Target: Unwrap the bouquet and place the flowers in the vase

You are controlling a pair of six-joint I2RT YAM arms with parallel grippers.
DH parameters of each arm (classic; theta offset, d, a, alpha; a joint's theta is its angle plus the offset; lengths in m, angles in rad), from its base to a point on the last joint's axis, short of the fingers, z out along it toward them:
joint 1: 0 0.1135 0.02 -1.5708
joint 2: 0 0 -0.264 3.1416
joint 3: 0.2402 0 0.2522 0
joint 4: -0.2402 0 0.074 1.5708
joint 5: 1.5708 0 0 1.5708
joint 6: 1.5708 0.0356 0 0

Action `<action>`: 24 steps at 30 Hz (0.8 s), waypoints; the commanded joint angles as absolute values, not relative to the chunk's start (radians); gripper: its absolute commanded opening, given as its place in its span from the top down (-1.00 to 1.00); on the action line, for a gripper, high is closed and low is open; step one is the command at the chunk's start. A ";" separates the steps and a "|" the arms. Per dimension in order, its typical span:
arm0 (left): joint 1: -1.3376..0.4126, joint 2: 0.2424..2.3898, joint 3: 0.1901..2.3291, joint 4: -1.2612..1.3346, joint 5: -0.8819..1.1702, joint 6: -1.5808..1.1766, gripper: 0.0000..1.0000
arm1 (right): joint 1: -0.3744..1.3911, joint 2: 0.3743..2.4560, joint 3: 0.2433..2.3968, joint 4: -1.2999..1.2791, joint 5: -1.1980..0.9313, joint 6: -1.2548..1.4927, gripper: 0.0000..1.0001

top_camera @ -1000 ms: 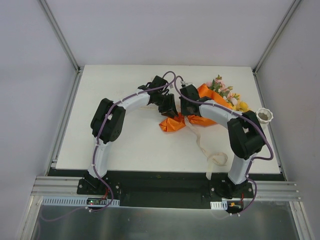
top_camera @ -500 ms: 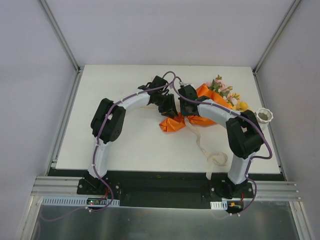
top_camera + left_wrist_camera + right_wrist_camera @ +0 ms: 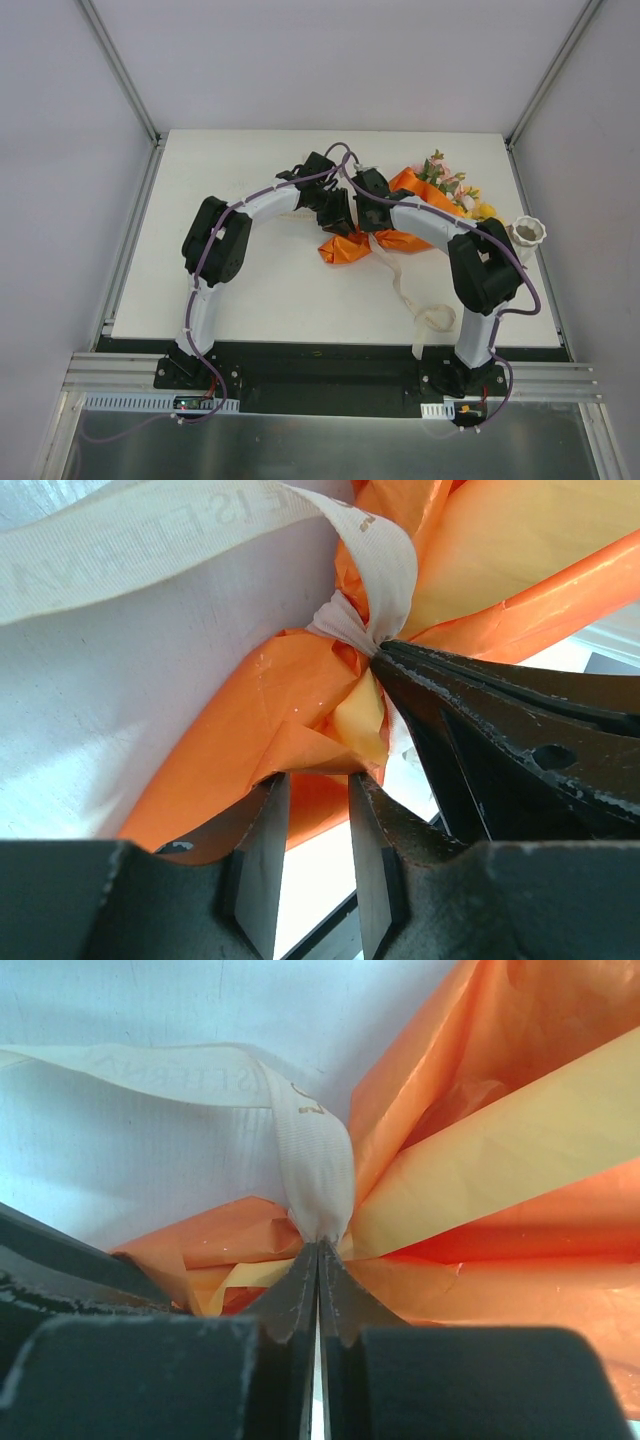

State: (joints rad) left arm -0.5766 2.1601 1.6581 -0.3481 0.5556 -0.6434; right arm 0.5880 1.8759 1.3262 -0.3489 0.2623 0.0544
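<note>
Nearest me, at the lower right of the overhead view, the loose ribbon [image 3: 432, 318] lies looped on the table [image 3: 250, 290] by the right arm's base and runs up toward the centre. There it meets the bouquet [image 3: 412, 182], which lies on its side right of centre, the crumpled tail of its orange paper [image 3: 345, 248] pointing down-left. The vase [image 3: 528, 232] stands upright at the table's right edge, near the right arm's elbow and apart from the bouquet. Both grippers meet over the tied neck. On the left wrist camera my left gripper [image 3: 315, 780] sits at the bottom of the frame, its fingers [image 3: 262, 850] only narrowly parted, with a fold of the paper just beyond the tips. On the right wrist camera my right gripper [image 3: 318, 1258] is pressed fully together at lower centre, pinching the ribbon where it gathers against the paper. The ribbon carries faint woven capitals across the top of both wrist views; I can pick out single letters but can't read a word. Farthest, at the upper right of the overhead view, the flowers [image 3: 447, 180], pink and yellow with green leaves, spill from the paper's open end.
</note>
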 commanded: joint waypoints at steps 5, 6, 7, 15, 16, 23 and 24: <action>-0.586 2.194 1.649 -0.347 0.532 -0.666 0.62 | 0.620 1.800 1.299 -0.282 0.380 0.057 0.99; -0.586 2.195 1.643 -0.347 0.528 -0.667 0.65 | 0.618 1.786 1.287 -0.243 0.396 0.067 0.99; -0.586 2.200 1.641 -0.347 0.529 -0.669 0.67 | 0.618 1.772 1.269 -0.217 0.399 0.081 0.99; -0.587 2.229 1.635 -0.345 0.523 -0.673 0.78 | 0.586 1.606 1.091 0.057 0.215 0.267 0.99; -0.588 2.230 1.635 -0.345 0.523 -0.675 0.78 | 0.580 1.600 1.092 0.063 0.206 0.278 0.99; -0.587 2.218 1.634 -0.347 0.526 -0.672 0.79 | 0.563 1.618 1.208 -0.179 0.236 0.191 0.98; -0.586 2.215 1.632 -0.348 0.525 -0.672 0.79 | 0.563 1.637 1.236 -0.242 0.274 0.167 0.95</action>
